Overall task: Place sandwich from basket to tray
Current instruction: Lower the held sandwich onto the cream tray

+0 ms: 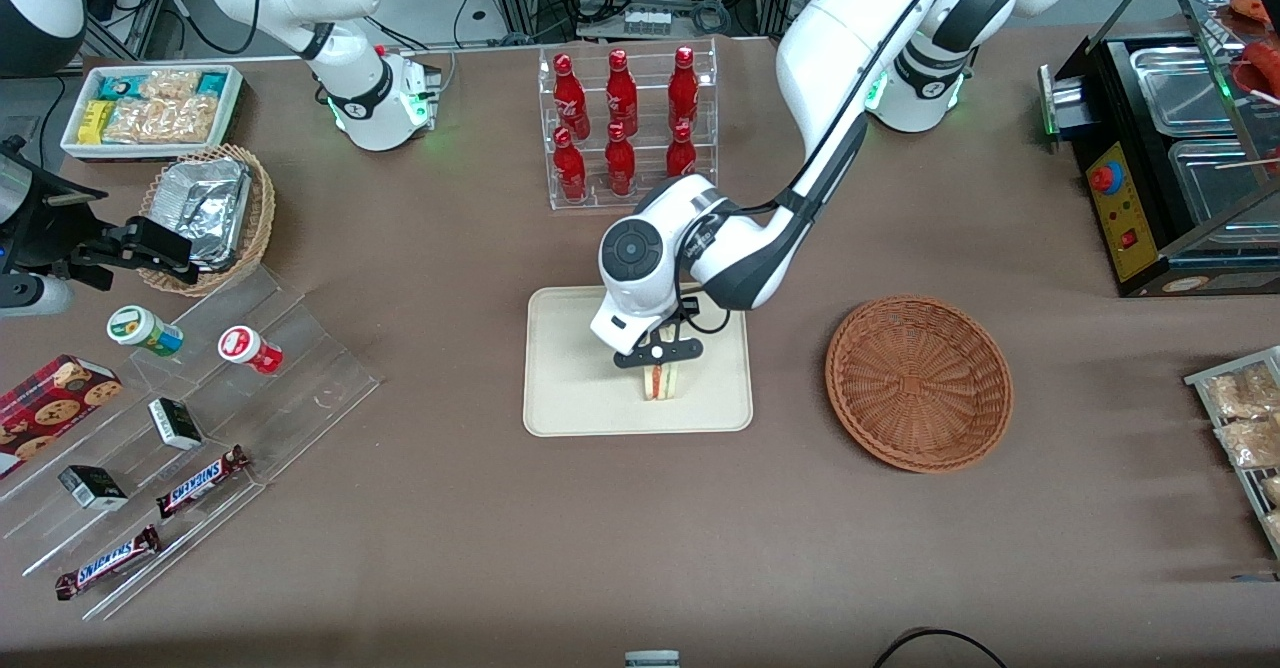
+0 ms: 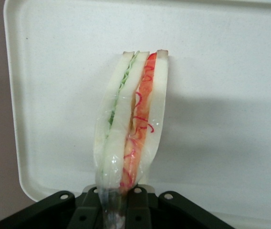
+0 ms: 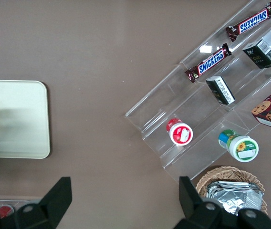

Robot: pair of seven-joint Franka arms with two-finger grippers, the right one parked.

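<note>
The sandwich, a wrapped wedge of pale bread with red, orange and green layers, stands on edge on the cream tray. My left gripper is right above it, shut on the sandwich's wrapper end. In the left wrist view the sandwich hangs from the black fingers over the tray's surface, its far end touching or very near the tray. The reddish-brown woven basket lies empty beside the tray, toward the working arm's end of the table.
A clear rack of red bottles stands farther from the front camera than the tray. A clear stepped stand with snacks, a foil-filled wicker basket and a white snack bin lie toward the parked arm's end. A black food warmer stands toward the working arm's end.
</note>
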